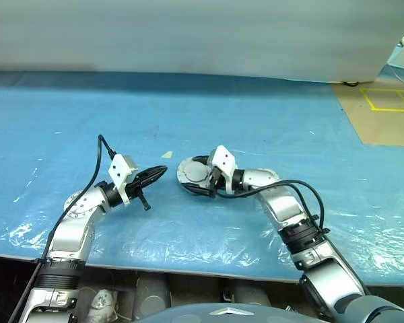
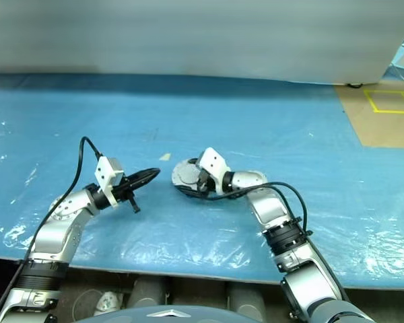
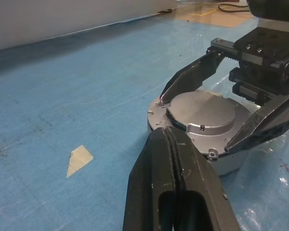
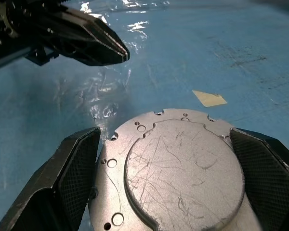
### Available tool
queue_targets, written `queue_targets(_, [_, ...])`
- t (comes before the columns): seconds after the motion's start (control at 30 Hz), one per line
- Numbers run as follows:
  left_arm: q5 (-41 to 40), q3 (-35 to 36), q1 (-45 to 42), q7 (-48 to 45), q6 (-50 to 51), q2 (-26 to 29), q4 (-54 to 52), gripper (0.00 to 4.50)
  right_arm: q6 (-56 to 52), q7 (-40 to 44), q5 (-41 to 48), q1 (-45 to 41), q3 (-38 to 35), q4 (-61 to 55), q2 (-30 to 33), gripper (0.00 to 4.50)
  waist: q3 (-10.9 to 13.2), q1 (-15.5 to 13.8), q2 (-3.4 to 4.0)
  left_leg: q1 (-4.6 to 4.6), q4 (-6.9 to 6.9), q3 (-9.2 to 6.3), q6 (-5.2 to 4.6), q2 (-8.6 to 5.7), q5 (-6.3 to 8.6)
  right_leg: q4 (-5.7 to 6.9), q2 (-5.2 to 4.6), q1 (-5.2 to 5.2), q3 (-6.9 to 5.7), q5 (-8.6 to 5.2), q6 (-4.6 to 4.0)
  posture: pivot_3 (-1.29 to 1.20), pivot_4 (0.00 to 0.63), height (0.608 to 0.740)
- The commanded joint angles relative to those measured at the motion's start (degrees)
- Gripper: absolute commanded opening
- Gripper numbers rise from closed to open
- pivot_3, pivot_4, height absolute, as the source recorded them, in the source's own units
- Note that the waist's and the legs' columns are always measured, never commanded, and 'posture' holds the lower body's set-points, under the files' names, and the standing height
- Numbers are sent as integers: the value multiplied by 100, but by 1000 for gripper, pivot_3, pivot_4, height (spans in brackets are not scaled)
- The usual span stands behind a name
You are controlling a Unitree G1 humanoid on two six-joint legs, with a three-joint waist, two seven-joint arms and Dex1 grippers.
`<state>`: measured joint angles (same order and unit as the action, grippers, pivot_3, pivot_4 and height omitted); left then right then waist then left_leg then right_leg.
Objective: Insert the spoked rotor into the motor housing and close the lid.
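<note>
The lid (image 4: 183, 168) sits closed on the motor housing (image 3: 231, 166) on the blue mat (image 1: 269, 121), the right gripper (image 1: 194, 176) spread wide around its rim. The left gripper (image 1: 163, 170), fingers pressed together, hovers just beside it; open mat surrounds both.

Both arms are built of rounded silver-grey segments joined by black ribbed collars. The left gripper (image 1: 163, 169) has two slim black fingers tapering to a point, with a white boxy block bolted on the wrist at their 9 o'clock and a thin black cable arching up from it. The right gripper (image 4: 171, 180) has broad black fingers (image 4: 70, 175) with fine cross-hatched pads; looping black cables run along its forearm.
</note>
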<state>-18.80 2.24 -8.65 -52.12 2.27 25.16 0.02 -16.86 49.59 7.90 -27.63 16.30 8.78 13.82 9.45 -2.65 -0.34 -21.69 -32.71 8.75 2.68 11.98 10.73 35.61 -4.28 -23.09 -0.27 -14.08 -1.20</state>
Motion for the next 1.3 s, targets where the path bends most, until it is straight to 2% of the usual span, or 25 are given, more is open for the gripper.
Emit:
queue_targets(0.03, [25, -4, -43, 33, -133, 33, -71, 0, -487, 101, 270, 27, -41, -131, -56, 4110, 0, 1, 0, 0, 0, 0, 0, 0, 0, 0, 0, 0, 0, 0, 0, 0, 150, 740])
queue_targets(0.1, [26, -8, -50, 41, -137, 31, -56, 0, -559, 58, 304, 11, -79, -197, -79, 4110, 0, 0, 0, 0, 0, 0, 0, 0, 0, 1, 0, 0, -1, 0, 0, 0, 150, 740])
queue_targets(0.27, [36, -13, -64, 38, -151, 32, -20, 0, 56, -108, -340, -77, 229, 29, 116, 4110, 0, 1, 0, 0, 0, 0, 0, 0, 0, 1, 0, 0, -2, 0, 0, 0, 150, 740])
queue_targets(0.37, [48, -15, -72, 40, -165, 34, 1, 0, 305, -154, -541, -87, 345, 122, 167, 3549, 0, 1, 0, 1, -2, 0, 0, 0, 0, 4, 0, 0, -1, 0, 0, 0, 150, 740])
queue_targets(0.43, [52, -17, -83, 43, -181, 36, 18, 0, 361, -165, -545, -75, 332, 128, 153, 2986, 0, 3, 0, 1, -3, 0, 0, 0, 0, 4, -1, 1, -1, 0, 0, 0, 150, 740])
queue_targets(0.93, [73, -31, -72, 44, -237, 8, 41, 0, 122, 35, 1, 6, 66, -276, -59, 2985, 0, 18, 0, 1, -3, 0, 0, 0, 0, 5, 0, 1, 0, 0, 0, 0, 150, 740])
queue_targets(1.3, [88, -45, -13, 46, -232, 1, 37, 0, 231, 36, -496, -74, 420, -146, 180, 2985, 0, 14, 0, 1, -2, 0, 0, 0, 0, 5, 0, 1, -1, 0, 0, 0, 150, 740])
